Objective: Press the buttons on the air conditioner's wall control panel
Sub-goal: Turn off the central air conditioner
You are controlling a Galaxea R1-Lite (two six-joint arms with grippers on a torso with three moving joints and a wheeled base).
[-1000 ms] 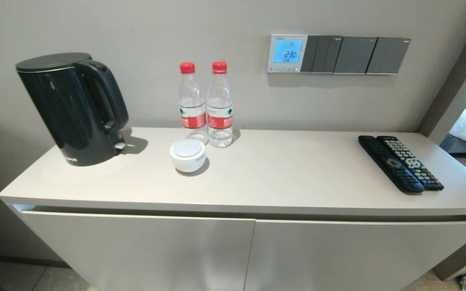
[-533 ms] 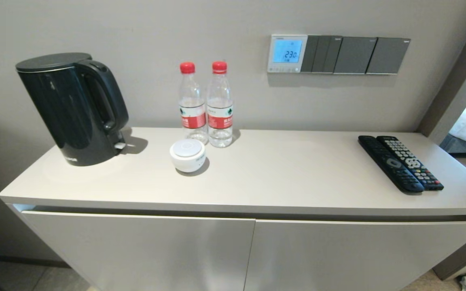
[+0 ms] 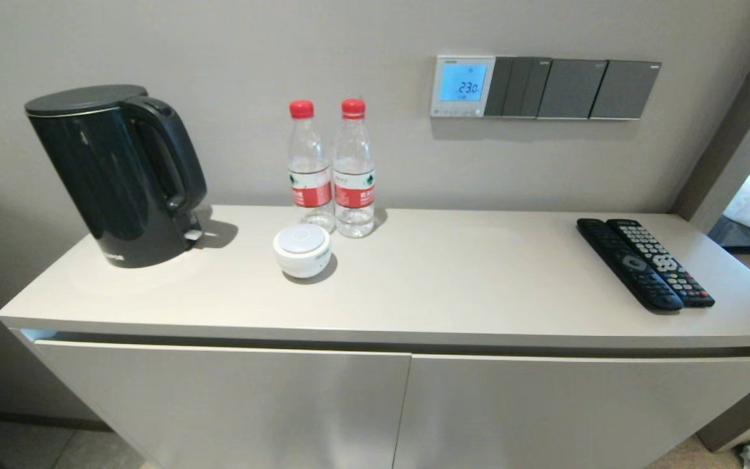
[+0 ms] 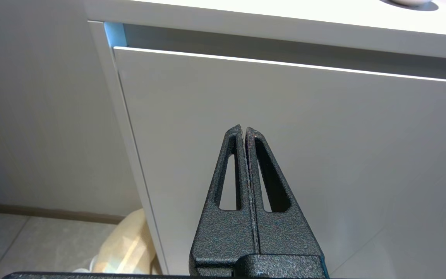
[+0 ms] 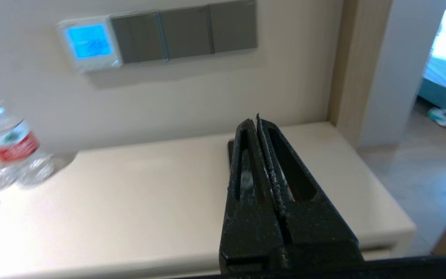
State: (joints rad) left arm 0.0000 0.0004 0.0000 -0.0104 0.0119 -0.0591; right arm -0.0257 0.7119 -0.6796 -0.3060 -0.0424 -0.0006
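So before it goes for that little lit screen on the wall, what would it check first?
1. Control panel powered: ok, screen lit pale blue with digits.
2. Buttons free: ok, nothing covers the row under the screen.
3. Right gripper ready to poke: ok, fingers shut to a narrow tip, above the counter near the remotes.
4. Path to the panel: ok, open wall between gripper and panel; the bottles stand off to one side.
5. Left gripper out of the way: ok, shut, low before the cabinet door.
6. Which button to press: cannot tell, labels unreadable.
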